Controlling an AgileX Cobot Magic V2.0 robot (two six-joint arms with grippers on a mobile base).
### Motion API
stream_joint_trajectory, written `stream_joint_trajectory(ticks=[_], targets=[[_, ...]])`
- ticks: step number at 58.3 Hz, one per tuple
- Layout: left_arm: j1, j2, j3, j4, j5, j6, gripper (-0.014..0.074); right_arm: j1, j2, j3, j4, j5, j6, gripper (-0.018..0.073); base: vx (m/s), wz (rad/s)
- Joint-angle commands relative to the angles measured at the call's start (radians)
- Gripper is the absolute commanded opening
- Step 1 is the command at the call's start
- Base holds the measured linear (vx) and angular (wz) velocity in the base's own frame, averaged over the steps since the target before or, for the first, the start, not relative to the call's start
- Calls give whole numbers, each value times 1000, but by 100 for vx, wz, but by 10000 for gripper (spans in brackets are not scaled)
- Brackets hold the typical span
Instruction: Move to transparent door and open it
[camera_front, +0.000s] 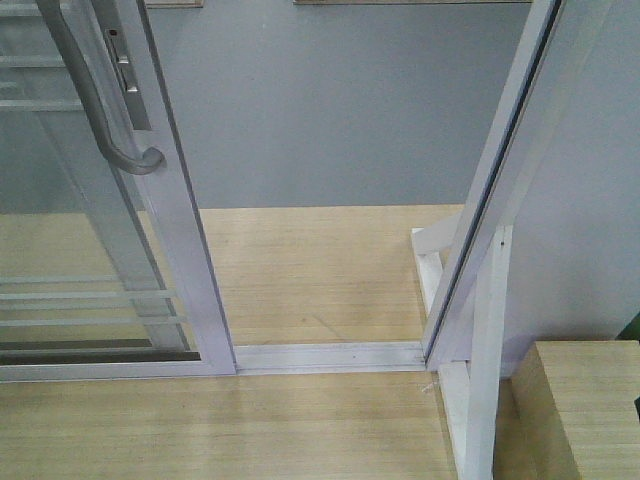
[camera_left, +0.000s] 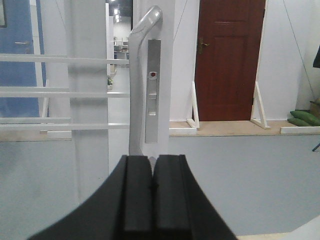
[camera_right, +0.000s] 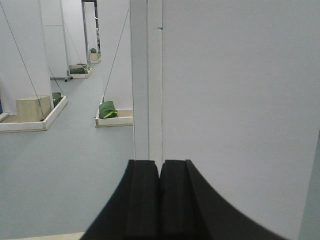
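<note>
The glass door (camera_front: 100, 200) stands at the left of the front view, already slid aside, with a gap to the white frame (camera_front: 500, 200) at right. Its grey handle (camera_left: 140, 75) runs upright, dead ahead of the left fingers (camera_left: 140, 195), pressed together and empty. Right fingers (camera_right: 147, 200), clenched too, face only the frame post (camera_right: 147, 75), so the left arm looks nearer.

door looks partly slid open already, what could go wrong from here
1. The left gripper is shut and in front of the grey handle, not around it, so a push could slip off.
2. The gap between the transparent door and the white jamb may be tight for the base.
3. The floor track might catch the wheels.
</note>
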Motion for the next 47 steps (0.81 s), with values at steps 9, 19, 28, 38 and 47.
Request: stream_joint_trajectory(ticks=[9, 19, 28, 38, 47], targets=[[-3, -12, 29, -2, -85, -7, -6, -5, -15, 14, -52, -81, 82, -5, 0, 0], [-3, -12, 29, -2, -85, -7, -6, -5, -15, 14, -52, -64, 82, -5, 0, 0], [-3, -12, 29, -2, -85, -7, -6, -5, -15, 14, -52, -63, 82, -5, 0, 0], [-3, -12, 29, -2, -85, -7, -6, -5, -15, 14, -52, -63, 73, -5, 0, 0], [-3, -12, 29, -2, -85, -7, -6, -5, -15, 14, -52, -63, 73, -5, 0, 0]])
